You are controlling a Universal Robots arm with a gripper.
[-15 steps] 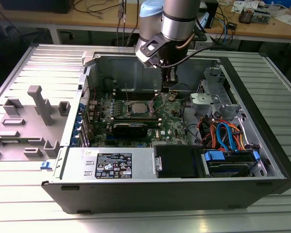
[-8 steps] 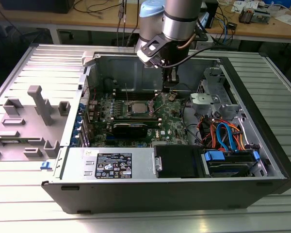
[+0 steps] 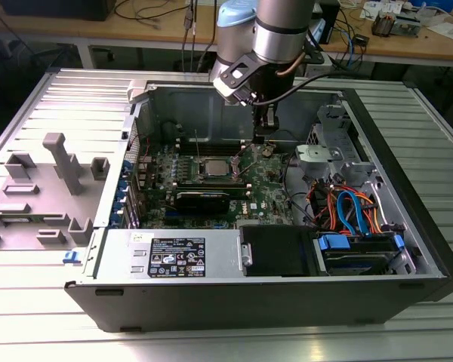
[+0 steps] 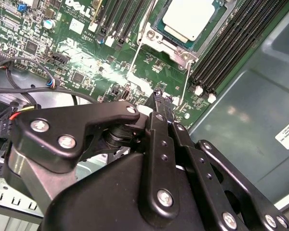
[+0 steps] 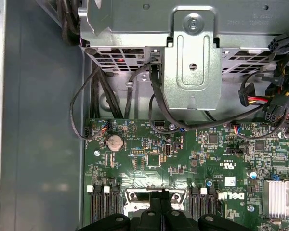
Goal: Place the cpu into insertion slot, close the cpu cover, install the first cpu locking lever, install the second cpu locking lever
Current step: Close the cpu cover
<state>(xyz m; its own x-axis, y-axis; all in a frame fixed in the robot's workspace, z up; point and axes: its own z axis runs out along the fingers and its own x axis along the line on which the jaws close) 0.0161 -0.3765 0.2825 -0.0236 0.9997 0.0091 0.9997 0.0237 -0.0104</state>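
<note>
The cpu point(image 4: 190, 17), with its dull silver top, lies in the insertion slot point(image 3: 203, 169) on the green motherboard point(image 5: 149, 159). The cpu cover point(image 4: 176, 45) lies flat as a silver frame around the chip. Two thin wire locking levers point(image 4: 142, 41) point(image 4: 188, 79) run out from the socket's corners over the board; I cannot tell whether they are latched. My gripper point(image 3: 263, 133) hangs just above the board on the exterior view's right of the socket. Its black fingers point(image 4: 159, 103) are pressed together with nothing visible between them. The fingertips point(image 5: 161, 198) hide part of the socket's metal edge.
Black memory slots point(image 4: 231, 48) flank the socket. A metal drive cage point(image 3: 328, 143) and bundled cables point(image 3: 347, 207) fill the case on the exterior view's right. The power supply point(image 3: 174, 256) sits at the front. A grey fixture point(image 3: 60, 166) stands outside the case.
</note>
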